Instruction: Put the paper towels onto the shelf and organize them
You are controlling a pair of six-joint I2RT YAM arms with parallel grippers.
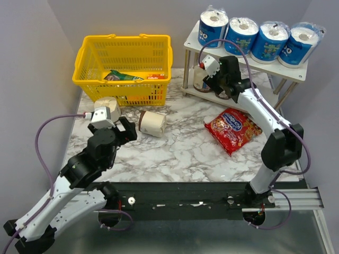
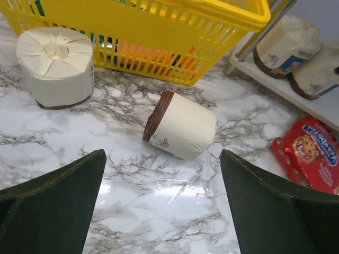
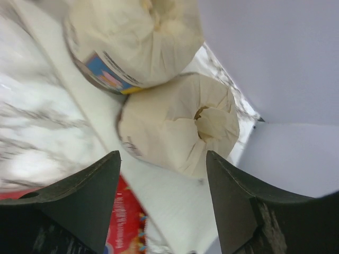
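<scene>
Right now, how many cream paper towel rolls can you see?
4. One cream roll and another sit on the shelf's lower tier; one upright beside the yellow basket; one on its side on the table. The basket could hide more.

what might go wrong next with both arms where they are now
The right gripper stands open close to a cream roll on the shelf's lower tier; pulling back crooked could drag it off the edge. The roll lying on its side before the open left gripper may roll away if a finger nudges it first.

Yellow basket (image 1: 132, 91), cream brown-banded roll (image 1: 152, 123), grey-veined marble table (image 1: 180, 151)
</scene>
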